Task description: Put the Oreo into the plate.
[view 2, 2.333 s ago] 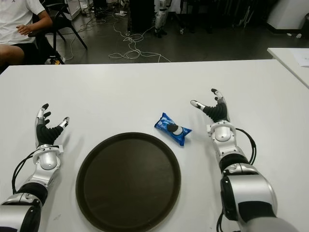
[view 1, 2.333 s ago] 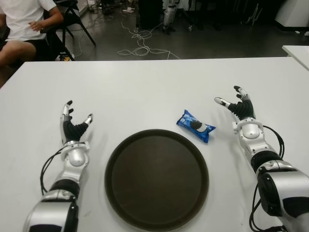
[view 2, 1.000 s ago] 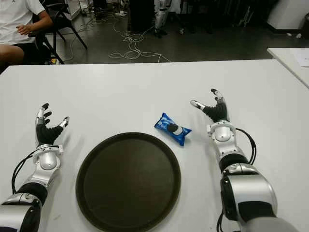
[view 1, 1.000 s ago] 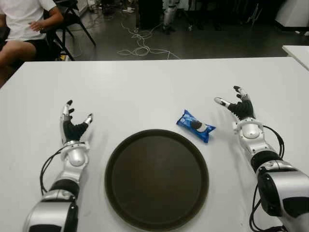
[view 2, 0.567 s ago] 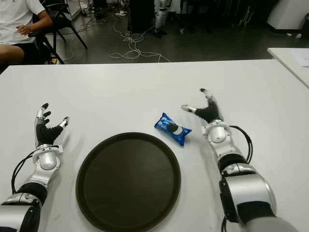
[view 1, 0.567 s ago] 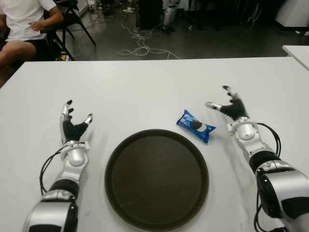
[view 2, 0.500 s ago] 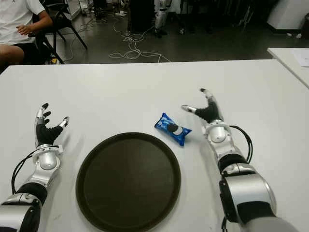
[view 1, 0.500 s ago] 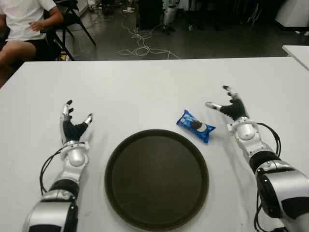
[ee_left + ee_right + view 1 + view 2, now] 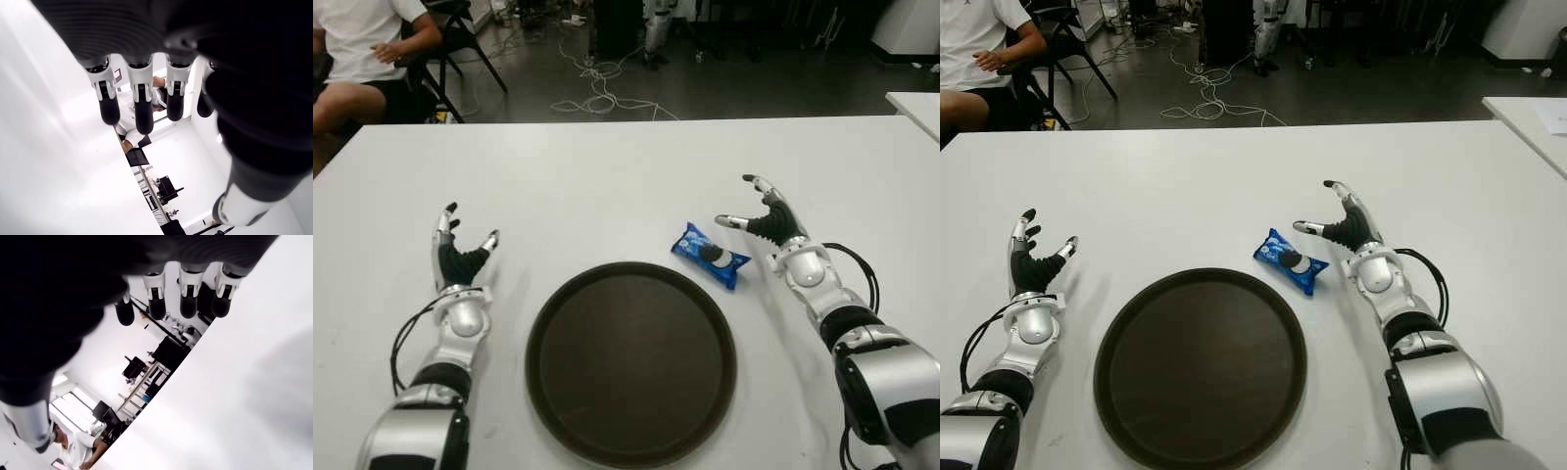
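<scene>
A blue Oreo packet (image 9: 710,255) lies on the white table just beyond the right rim of the round dark brown plate (image 9: 631,358). My right hand (image 9: 761,215) is open, fingers spread, just right of the packet and apart from it. In the right wrist view its fingertips (image 9: 189,304) hold nothing. My left hand (image 9: 458,246) shows open at the left of the plate, fingers pointing up; the left wrist view shows its fingers (image 9: 142,103) empty.
The white table (image 9: 607,176) stretches wide beyond the plate. A seated person (image 9: 357,49) and a chair are past the far left corner. Cables lie on the dark floor behind. Another white table edge (image 9: 915,103) shows at far right.
My right hand has moved left toward the Oreo packet, its fingers now reaching close over the packet's right end. The left hand, packet and plate have stayed put.
</scene>
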{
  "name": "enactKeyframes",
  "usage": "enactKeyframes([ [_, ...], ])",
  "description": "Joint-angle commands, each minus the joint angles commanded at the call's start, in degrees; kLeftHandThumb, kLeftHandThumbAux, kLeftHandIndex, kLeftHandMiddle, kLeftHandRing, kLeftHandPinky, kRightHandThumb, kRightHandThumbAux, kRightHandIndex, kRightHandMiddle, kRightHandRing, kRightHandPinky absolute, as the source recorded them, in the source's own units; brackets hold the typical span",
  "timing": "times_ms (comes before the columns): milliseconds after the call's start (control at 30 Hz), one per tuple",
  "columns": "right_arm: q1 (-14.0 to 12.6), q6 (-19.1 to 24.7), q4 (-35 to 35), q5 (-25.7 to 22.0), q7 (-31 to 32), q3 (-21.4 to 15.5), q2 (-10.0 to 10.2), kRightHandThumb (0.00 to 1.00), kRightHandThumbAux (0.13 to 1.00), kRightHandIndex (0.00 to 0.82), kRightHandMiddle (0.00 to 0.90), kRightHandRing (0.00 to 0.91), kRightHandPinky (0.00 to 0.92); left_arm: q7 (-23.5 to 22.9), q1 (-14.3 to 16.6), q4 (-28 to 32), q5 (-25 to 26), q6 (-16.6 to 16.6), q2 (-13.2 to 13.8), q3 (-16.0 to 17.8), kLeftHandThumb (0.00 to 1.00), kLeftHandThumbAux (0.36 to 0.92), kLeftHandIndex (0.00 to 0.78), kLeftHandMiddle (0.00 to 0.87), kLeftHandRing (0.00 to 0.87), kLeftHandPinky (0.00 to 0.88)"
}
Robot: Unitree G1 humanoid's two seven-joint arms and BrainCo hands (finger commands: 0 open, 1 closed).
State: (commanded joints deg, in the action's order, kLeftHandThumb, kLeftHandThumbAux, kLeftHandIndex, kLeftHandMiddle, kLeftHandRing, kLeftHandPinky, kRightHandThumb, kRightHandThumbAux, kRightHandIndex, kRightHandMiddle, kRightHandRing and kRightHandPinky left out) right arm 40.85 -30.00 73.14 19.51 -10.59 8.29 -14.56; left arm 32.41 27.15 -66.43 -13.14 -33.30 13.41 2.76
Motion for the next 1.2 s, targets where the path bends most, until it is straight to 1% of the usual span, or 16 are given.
enactKeyframes([
  [167,0.0,-0.3,-0.3,-0.3,0.6,0.0,0.1,0.0,0.611,0.043,0.014,0.0,0.0,0.4,0.1,-0.2,0.0,0.0,0.0,0.0,0.18,0.771,0.107,0.118,0.122,0.13],
  [267,-0.1,-0.6,-0.4,-0.3,1.0,0.1,0.1,0.0,0.608,0.037,0.01,0.0,0.0,0.5,0.1,-0.4,0.0,0.1,0.0,0.0,0.203,0.773,0.112,0.122,0.13,0.154],
  [500,-0.5,-2.0,-1.3,0.3,0.2,0.7,0.2,0.0,0.619,0.045,0.023,0.0,0.0,0.2,0.2,-0.4,0.3,0.3,-0.2,0.2,0.23,0.78,0.119,0.122,0.127,0.139],
  [767,-1.2,-4.0,-2.9,-1.2,2.8,0.0,0.4,0.0,0.666,0.038,0.022,0.0,0.0,-0.5,0.2,-0.4,0.9,0.1,-0.5,0.4,0.213,0.787,0.113,0.105,0.115,0.145],
  [1000,-1.6,-3.8,-4.1,-0.2,3.3,0.8,0.0,0.0,0.69,0.043,0.033,0.014,0.009,-0.5,0.3,-0.3,0.9,0.0,-0.6,0.4,0.228,0.786,0.114,0.091,0.098,0.129],
  [1100,-1.6,-2.4,-4.8,1.8,2.8,2.5,-0.6,0.0,0.679,0.058,0.053,0.04,0.03,-0.1,0.2,-0.3,0.6,0.0,-0.6,0.2,0.233,0.786,0.113,0.097,0.103,0.131],
  [1167,-2.1,2.2,-8.6,4.6,3.5,5.0,-0.8,0.0,0.668,0.068,0.062,0.054,0.039,0.5,0.2,-0.2,0.1,0.0,-0.5,-0.1,0.23,0.786,0.111,0.101,0.108,0.134],
  [1200,-2.9,5.0,-11.7,5.6,4.5,6.0,-0.8,0.0,0.662,0.073,0.066,0.061,0.041,0.7,0.2,-0.2,-0.1,0.1,-0.5,-0.2,0.222,0.787,0.11,0.105,0.111,0.137],
])
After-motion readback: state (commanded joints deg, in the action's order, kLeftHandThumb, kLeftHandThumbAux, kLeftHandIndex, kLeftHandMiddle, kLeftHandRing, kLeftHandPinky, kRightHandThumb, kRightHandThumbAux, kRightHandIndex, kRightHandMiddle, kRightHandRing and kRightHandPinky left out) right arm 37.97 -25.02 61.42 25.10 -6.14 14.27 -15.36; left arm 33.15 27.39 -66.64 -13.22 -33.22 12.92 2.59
